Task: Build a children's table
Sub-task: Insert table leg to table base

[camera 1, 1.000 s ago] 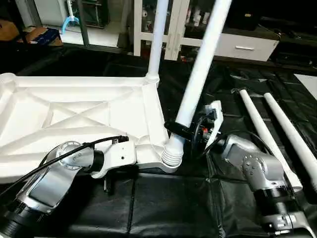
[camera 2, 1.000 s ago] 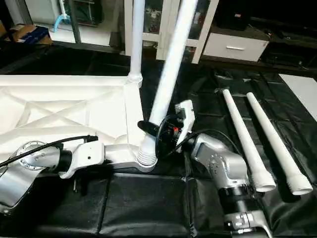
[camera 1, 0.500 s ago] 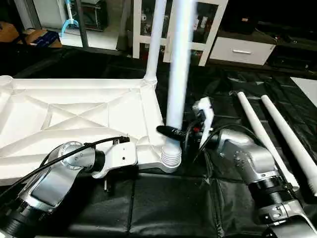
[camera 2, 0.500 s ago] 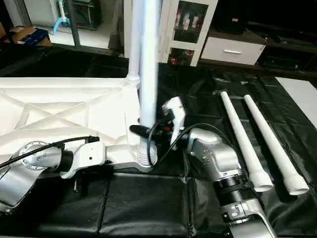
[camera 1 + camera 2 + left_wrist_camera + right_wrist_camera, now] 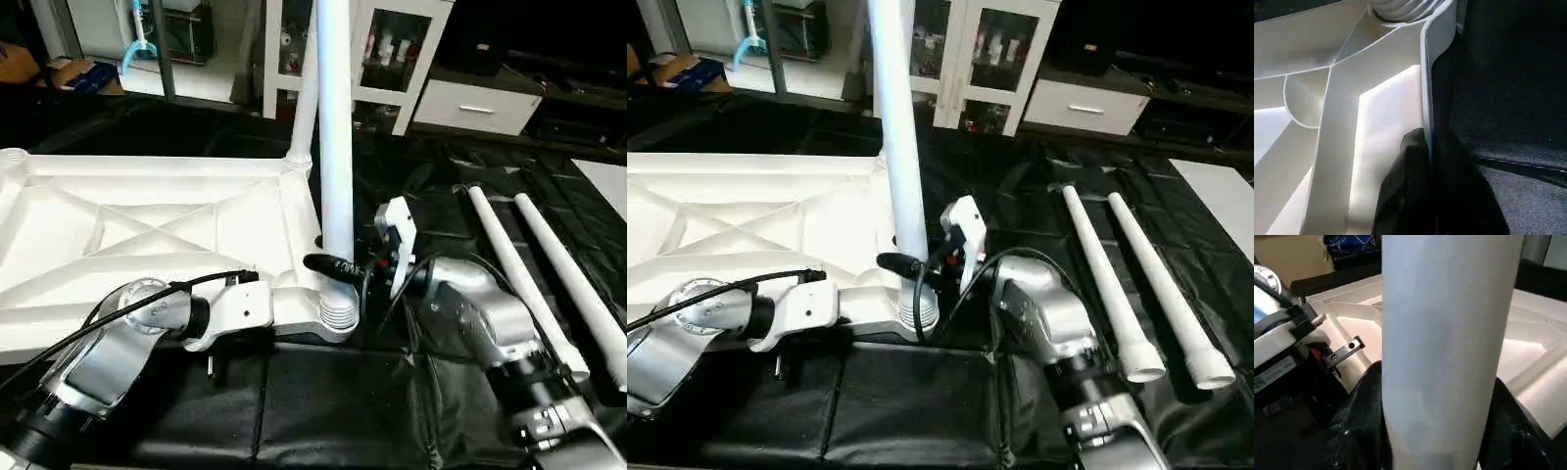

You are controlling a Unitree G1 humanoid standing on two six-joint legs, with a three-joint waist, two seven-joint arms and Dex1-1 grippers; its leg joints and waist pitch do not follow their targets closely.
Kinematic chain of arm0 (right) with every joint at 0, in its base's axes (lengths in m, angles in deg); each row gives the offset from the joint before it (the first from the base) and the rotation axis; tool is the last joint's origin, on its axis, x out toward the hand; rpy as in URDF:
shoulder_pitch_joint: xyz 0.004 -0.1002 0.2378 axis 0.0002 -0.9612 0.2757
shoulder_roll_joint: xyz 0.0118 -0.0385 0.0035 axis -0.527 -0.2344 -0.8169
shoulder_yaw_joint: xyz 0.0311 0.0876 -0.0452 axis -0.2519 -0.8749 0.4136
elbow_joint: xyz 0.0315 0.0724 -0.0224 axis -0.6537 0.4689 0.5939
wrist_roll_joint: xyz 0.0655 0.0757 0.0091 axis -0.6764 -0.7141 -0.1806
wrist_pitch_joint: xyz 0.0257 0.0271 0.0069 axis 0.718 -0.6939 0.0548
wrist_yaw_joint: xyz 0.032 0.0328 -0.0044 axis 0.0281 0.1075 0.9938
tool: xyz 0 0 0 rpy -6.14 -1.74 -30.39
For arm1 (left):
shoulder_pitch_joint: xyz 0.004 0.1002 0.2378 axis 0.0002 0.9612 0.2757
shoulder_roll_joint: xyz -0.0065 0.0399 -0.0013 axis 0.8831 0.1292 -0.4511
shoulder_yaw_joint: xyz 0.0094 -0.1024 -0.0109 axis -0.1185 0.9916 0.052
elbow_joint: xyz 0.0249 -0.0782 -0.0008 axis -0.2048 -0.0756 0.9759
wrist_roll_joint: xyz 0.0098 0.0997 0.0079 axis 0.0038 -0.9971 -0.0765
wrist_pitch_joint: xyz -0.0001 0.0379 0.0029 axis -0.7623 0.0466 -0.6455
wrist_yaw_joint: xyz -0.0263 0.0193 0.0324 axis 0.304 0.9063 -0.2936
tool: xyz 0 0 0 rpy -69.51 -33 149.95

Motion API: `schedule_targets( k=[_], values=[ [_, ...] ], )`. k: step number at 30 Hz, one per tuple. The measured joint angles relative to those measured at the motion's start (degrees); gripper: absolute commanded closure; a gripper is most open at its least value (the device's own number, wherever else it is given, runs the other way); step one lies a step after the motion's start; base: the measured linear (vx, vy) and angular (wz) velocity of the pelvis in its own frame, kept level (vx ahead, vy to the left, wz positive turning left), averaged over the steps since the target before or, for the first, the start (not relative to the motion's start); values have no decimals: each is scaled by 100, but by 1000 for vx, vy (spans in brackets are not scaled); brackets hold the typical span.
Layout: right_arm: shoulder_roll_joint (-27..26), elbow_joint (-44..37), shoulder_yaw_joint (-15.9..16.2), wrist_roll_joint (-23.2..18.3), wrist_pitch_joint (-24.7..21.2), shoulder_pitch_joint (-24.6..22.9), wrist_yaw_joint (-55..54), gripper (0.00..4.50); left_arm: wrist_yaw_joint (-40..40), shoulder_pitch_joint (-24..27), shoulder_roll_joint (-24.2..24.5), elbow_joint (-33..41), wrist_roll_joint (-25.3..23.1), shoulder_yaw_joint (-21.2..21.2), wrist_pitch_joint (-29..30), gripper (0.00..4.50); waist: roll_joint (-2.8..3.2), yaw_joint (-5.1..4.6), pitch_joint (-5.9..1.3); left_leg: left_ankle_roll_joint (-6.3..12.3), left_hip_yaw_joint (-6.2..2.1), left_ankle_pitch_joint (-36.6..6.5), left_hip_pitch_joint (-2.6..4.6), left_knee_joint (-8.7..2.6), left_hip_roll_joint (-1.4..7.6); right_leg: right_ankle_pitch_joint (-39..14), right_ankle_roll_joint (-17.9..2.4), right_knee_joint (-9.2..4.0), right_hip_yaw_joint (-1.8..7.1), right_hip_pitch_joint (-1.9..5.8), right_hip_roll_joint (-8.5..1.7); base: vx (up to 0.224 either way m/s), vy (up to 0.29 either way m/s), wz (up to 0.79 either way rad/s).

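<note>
The children's table top (image 5: 147,220) lies upside down on the left, its X-ribbed underside facing up. One white leg (image 5: 304,108) stands in the far right corner socket. A second leg (image 5: 335,147) stands nearly upright in the near right corner socket (image 5: 338,311). My right gripper (image 5: 338,266) is shut around this leg just above the socket, and its black fingers (image 5: 1359,423) flank the tube. My left gripper (image 5: 1429,147) is shut on the top's near rim, pinching the thin wall beside that corner. Two more legs (image 5: 514,264) (image 5: 578,284) lie side by side on the black mat at the right.
A white glass-door cabinet (image 5: 392,59) and a white drawer unit (image 5: 475,103) stand behind the mat. A white sheet (image 5: 605,171) shows at the right edge. A cardboard box (image 5: 73,69) sits at the back left. Black mat (image 5: 323,411) covers the near ground.
The leg in my right gripper has swung from leaning right to nearly upright in the near corner socket. My right forearm moved left with it. The left arm has stayed put.
</note>
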Motion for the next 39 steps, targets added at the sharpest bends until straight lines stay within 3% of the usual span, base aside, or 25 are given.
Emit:
schedule_targets(
  k=[5, 22, 31, 39],
  values=[
    [-52, -105, -107, -4, 205, -226, -122, 267, -51, -26, -25, -32, -5, -45, -9, 450, -5, 7, -3, 0, -3, 0, 2, 0, 0, -8, 14, -9, -1, -2, 0, 0, 0, 0],
    [-41, -440, -488, -281, 289, -828, -352, 267, -73, -106, -129, -140, -4, -121, -103, 450, -3, 45, -3, 14, -4, -9, 4, -13, -5, -10, 17, -95, -2, 26, 1, 0, 0, 0],
    [-90, -747, -892, -666, 312, -1376, -596, 267, -119, -140, -170, -188, 4, -165, -133, 450, 1, 71, 0, 17, -4, -10, 1, -19, -6, -11, 18, -100, -1, 26, 1, 0, 0, 0],
    [-97, -1150, -1014, -737, 452, -1843, -674, 267, -105, -176, -192, -252, 22, -187, -229, 450, 11, 82, 6, 17, -2, -10, -6, -51, -9, -19, 33, -130, -1, 30, 1, 0, 0, 0]
  ],
)
